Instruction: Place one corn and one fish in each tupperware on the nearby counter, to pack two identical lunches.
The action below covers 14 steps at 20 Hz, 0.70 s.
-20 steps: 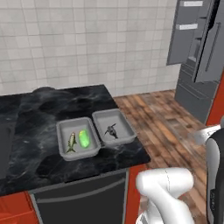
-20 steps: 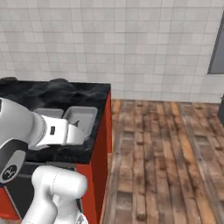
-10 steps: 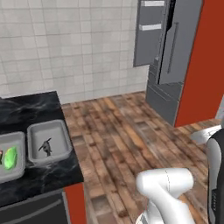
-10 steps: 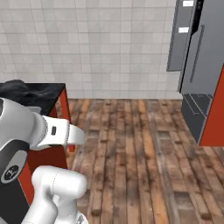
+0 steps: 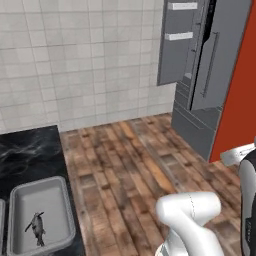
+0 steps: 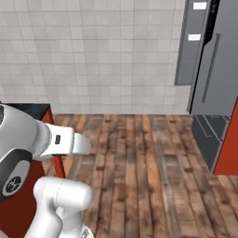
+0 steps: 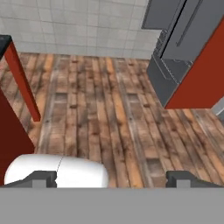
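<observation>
Hand view is showing the gripper (image 7: 111, 179) gaping wide over plank floor (image 7: 109, 113), while a dark fish (image 5: 37, 228) is lying in a tray (image 5: 15, 200).

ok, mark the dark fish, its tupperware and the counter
dark fish (image 5: 36, 228), left base view, mid-body.
tupperware (image 5: 66, 212), left base view, right rim.
counter (image 5: 30, 155), left base view, bare black top behind the tray.

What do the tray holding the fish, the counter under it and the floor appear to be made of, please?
The tupperware looks like matte light-grey plastic: uniform colour, rounded corners, broad moulded rim, no shine. The counter looks like polished black marble or an imitation, judging by faint white veining. The floor looks like worn wooden planks, with visible grain and mixed brown tones. The dark grey fish lies in the tray.
</observation>
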{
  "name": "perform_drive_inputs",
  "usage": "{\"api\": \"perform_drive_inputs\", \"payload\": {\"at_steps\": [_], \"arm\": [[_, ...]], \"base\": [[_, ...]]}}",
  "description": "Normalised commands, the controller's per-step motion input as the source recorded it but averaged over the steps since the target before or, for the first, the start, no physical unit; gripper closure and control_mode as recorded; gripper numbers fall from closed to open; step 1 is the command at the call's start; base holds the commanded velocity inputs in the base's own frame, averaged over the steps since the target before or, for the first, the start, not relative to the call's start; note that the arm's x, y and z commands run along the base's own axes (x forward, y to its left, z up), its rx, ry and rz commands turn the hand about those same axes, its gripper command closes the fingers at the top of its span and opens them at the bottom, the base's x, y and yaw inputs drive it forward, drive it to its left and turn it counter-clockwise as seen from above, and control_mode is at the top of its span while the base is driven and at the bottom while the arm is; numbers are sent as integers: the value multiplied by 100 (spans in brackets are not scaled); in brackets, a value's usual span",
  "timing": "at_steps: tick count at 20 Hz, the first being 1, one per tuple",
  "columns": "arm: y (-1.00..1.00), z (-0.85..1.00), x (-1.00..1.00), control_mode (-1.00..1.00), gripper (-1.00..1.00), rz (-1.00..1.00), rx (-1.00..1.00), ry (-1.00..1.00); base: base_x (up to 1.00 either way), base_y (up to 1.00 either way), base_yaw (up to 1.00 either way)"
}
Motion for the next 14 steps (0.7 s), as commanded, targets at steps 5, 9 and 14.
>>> {"api": "perform_drive_inputs", "payload": {"at_steps": [5,9,14], "arm": [[0,0,0,100,-100,0,0,0],[0,0,0,100,-100,0,0,0],[0,0,0,100,-100,0,0,0]], "base": [[94,3,0],[79,-3,7],[34,-30,7]]}}
